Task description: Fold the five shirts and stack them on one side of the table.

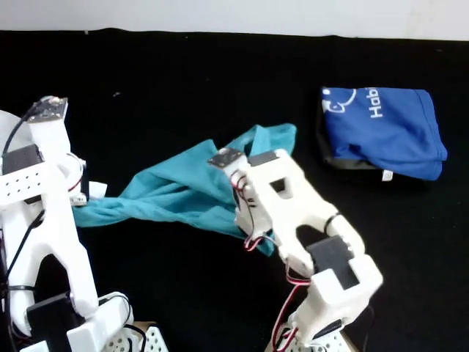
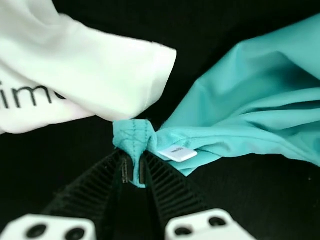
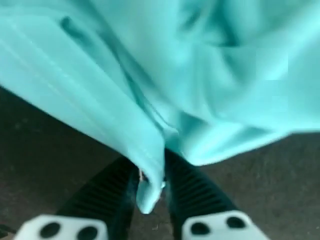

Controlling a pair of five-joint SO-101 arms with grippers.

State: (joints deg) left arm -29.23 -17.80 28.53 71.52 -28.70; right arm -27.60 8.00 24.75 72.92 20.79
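A teal shirt hangs bunched and stretched between my two grippers over the black table. My left gripper is shut on a corner of the teal shirt, beside its small white tag. In the high view that gripper is at the shirt's left end. My right gripper is shut on a fold of the teal shirt; from above it sits at the shirt's right end. A folded blue shirt lies at the right rear on a dark folded one.
A white shirt with dark lettering lies just beyond the left gripper, seen at the far left edge from above. The two arm bases stand along the near edge. The table's rear edge meets a pale wall.
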